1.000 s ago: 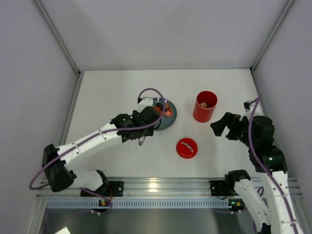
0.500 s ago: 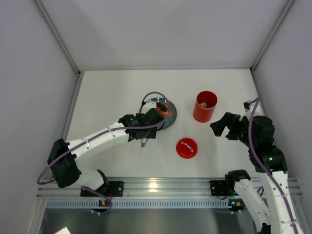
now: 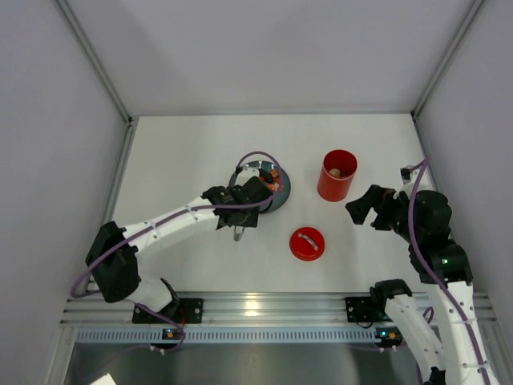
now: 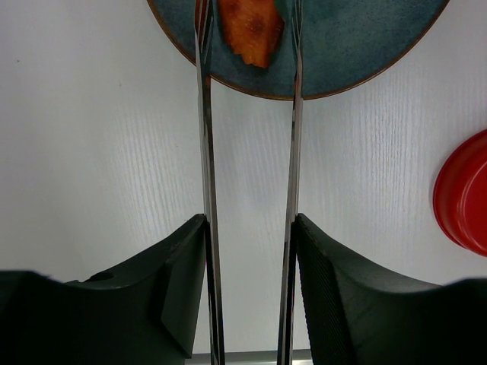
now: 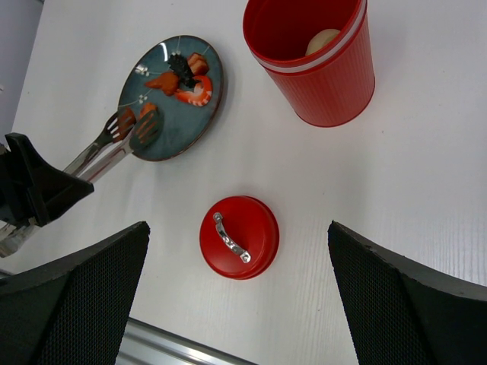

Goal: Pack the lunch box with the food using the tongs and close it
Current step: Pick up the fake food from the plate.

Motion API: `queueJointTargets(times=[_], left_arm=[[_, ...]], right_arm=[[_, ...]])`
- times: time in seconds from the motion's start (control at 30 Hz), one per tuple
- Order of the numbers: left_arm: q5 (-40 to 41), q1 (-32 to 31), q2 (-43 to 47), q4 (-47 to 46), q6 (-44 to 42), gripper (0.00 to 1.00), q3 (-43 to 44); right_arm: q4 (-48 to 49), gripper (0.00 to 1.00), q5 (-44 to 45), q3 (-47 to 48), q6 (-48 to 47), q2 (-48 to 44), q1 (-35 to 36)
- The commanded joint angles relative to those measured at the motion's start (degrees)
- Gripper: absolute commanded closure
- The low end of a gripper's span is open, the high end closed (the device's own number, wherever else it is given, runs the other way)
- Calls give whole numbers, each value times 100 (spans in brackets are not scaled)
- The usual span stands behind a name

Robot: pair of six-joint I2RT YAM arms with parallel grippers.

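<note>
My left gripper [image 3: 239, 207] [image 4: 249, 222] is shut on the tongs [image 4: 204, 152] [image 5: 106, 156], one slim arm lying against each finger. The tong tips reach over the near edge of the dark blue plate [image 4: 365, 38] [image 3: 278, 199] and straddle an orange food piece [image 4: 251, 30] without pinching it. More orange-red and dark food [image 5: 186, 82] lies further back on the plate. The red lunch box [image 3: 337, 180] [image 5: 323, 84] stands open with a beige disc [image 5: 323, 39] inside. Its red lid [image 3: 307, 244] [image 5: 239, 237] lies handle up on the table. My right gripper [image 3: 358, 210] [image 5: 237, 225] hangs open, above and to the right of the lid.
White walls with metal posts close in the table on the left, back and right. An aluminium rail [image 3: 264, 305] runs along the near edge by the arm bases. A purple cable [image 3: 255, 156] loops over the left wrist above the plate.
The left arm's elbow has swung right and the gripper with the tongs has moved down towards the plate. The right arm has not moved.
</note>
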State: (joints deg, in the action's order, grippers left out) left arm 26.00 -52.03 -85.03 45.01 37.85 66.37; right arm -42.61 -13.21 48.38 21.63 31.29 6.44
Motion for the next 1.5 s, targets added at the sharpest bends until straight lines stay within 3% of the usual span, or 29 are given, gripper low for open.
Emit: queueJointTargets(times=[0.0,0.47,1.0,1.47], left_arm=[[10,26,-48,-221,-23,48,-19],[-95,97,-110,-257,-84,67,95],[-59,88,101,78,-295,70,991],[-1157,-17,-224,-757,-778,69,2292]], right_arm=[[376,1,-50,14,-18,-17,-46],[376,1,-94,-30,17,-88,-55],[376,1,-85,-22,26,-79,-55],[350,1,-68,57,26,-53,-55]])
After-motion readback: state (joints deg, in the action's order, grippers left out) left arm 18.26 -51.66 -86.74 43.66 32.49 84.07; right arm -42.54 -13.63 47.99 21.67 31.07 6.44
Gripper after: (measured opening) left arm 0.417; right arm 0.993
